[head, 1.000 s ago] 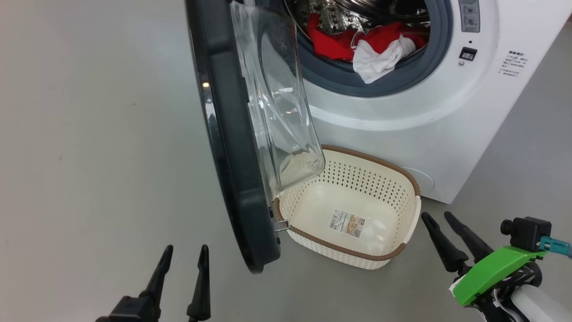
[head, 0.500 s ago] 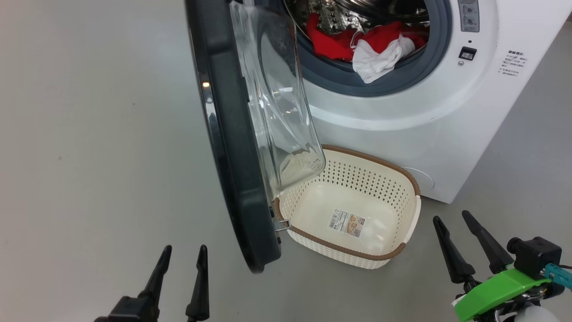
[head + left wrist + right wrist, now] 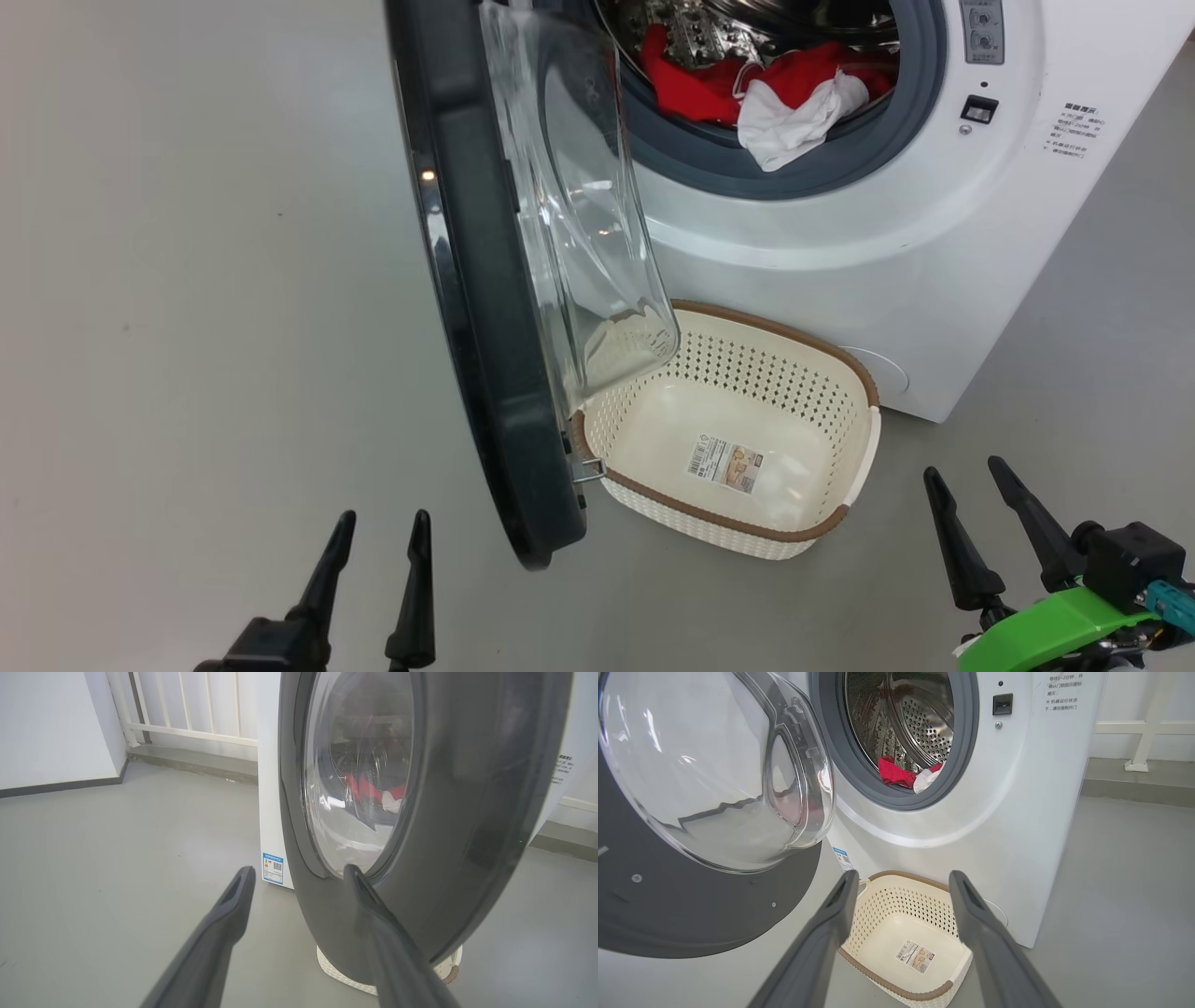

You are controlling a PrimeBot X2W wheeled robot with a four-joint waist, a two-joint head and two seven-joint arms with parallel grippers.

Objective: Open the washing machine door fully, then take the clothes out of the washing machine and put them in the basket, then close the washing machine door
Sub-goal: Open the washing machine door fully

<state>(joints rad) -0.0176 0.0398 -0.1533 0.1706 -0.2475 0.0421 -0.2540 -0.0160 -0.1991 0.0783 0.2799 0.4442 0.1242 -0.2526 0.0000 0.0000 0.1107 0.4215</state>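
Door (image 3: 485, 308) stands open; clothes (image 3: 747, 84) lie in the machine (image 3: 840, 243), basket (image 3: 747, 369) empty. Left gripper (image 3: 385, 515) and right gripper (image 3: 962, 467) jaws gape, holding nothing.

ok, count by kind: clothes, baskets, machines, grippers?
Clothes: 2 (red garment, white cloth)
Basket: 1
Washing machine: 1
Grippers: 2 (left gripper, right gripper, both open)
Total: 6

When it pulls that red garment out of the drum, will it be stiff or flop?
Probably floppy: the bright red garment lies crumpled in folds in the steel drum. It may drag the small white cloth along, since that drapes over it. Likely light: thin fabric.
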